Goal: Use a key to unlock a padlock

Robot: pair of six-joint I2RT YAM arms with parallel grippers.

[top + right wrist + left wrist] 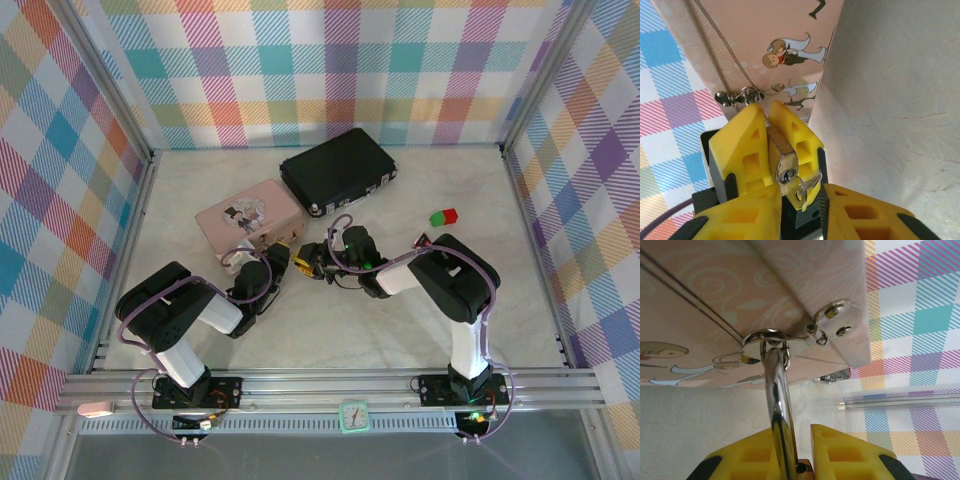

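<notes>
The padlock hangs by its shackle from the hasp of the pink box — its brass body clamped between the left gripper's yellow fingers. The key sits in the keyhole, at the padlock's end away from the box, with the right gripper closing on it.

Each arm rises from its base, bends at the elbow and sends its forearm inward, so the left gripper and the right gripper meet almost tip to tip between the two arms. The left gripper's yellow fingers are clamped on the body of the padlock, while the right gripper's fingers are closing on the key, facing the left gripper head-on
</notes>
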